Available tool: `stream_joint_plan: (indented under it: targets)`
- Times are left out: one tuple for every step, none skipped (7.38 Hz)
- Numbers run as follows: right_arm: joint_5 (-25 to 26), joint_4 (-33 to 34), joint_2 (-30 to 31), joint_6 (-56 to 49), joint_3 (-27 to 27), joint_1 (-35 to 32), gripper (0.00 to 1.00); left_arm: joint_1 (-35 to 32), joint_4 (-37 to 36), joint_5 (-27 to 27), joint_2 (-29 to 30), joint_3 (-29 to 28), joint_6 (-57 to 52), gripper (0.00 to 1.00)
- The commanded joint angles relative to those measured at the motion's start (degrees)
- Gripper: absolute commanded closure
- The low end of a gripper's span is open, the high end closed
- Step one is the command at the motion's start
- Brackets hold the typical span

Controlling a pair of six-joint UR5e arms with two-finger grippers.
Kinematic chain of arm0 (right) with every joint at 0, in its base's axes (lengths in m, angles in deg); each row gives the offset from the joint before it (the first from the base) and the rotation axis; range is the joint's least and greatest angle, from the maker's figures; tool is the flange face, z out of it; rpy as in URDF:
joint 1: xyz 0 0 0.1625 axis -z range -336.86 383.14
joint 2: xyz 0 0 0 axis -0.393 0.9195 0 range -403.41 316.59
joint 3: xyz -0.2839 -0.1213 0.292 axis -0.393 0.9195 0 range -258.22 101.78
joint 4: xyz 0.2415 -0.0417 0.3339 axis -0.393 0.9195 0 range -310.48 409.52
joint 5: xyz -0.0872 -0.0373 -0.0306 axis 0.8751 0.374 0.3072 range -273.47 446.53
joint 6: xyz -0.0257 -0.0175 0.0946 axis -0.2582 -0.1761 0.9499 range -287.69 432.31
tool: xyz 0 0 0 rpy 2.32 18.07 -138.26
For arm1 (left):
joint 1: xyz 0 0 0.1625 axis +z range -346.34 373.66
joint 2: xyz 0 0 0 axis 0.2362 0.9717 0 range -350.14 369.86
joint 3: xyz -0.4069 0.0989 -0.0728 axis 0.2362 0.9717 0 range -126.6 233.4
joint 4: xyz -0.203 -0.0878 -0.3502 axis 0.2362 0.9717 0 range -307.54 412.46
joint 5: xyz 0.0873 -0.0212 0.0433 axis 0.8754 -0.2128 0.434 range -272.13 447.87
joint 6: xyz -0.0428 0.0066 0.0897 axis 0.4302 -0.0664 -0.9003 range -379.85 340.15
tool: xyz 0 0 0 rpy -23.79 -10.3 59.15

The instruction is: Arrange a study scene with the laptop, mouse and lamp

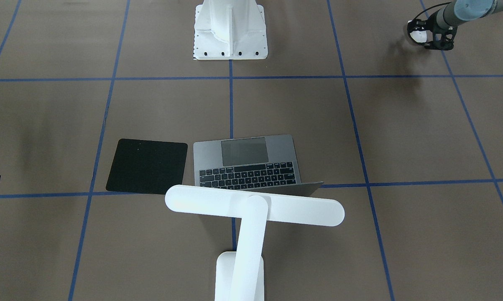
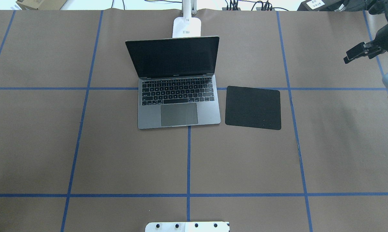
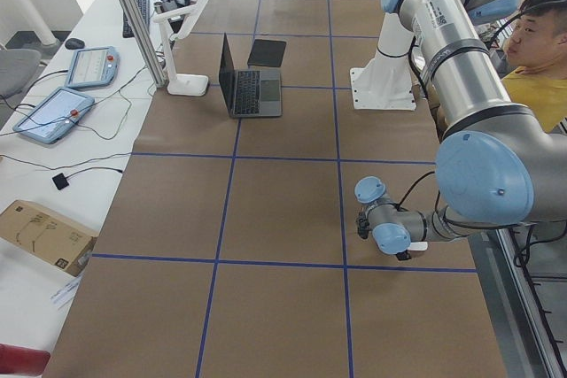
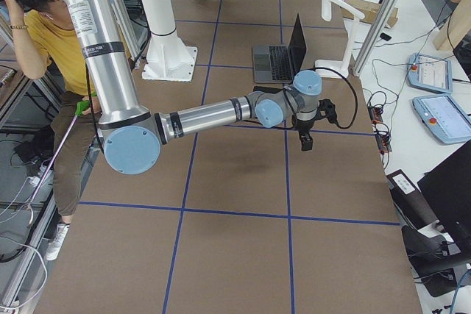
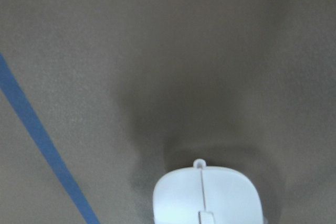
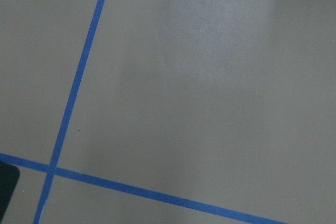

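The open grey laptop (image 1: 245, 161) stands mid-table, keyboard toward the robot; it also shows in the overhead view (image 2: 177, 106). The white T-shaped lamp (image 1: 255, 207) stands behind the laptop's screen, its bar head over the lid; its base (image 2: 186, 27) shows in the overhead view. My left gripper (image 1: 427, 36) is far off at the robot's left side, open just above the white mouse (image 1: 417, 35), which rests on the table. The mouse fills the bottom of the left wrist view (image 5: 207, 195). My right gripper (image 2: 350, 57) hovers empty near the table's right edge, jaws apart.
A flat black mouse pad (image 2: 253, 108) lies just right of the laptop, also seen in the front view (image 1: 147, 166). The white robot pedestal (image 1: 230, 37) stands at the near middle edge. A person in yellow (image 3: 532, 42) sits behind the robot.
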Motion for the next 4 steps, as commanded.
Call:
stream_joint_plan:
  targets:
    - [0.1, 0.0, 0.0, -0.1, 0.0, 0.1, 0.00, 1.5, 2.5, -0.3, 1.0, -0.2, 4.7, 0.03]
    - [0.1, 0.0, -0.1, -0.1, 0.0, 0.2, 0.00, 4.8, 3.3, -0.1, 2.1, -0.3, 8.4, 0.05]
    - [0.1, 0.0, -0.2, -0.1, 0.2, 0.2, 0.00, 5.8, 3.6, 0.1, 2.2, -0.3, 9.3, 0.05]
    - [0.1, 0.0, -0.2, 0.0, 0.1, 0.2, 0.00, 5.9, 4.3, 0.1, 1.9, -0.4, 9.3, 0.06]
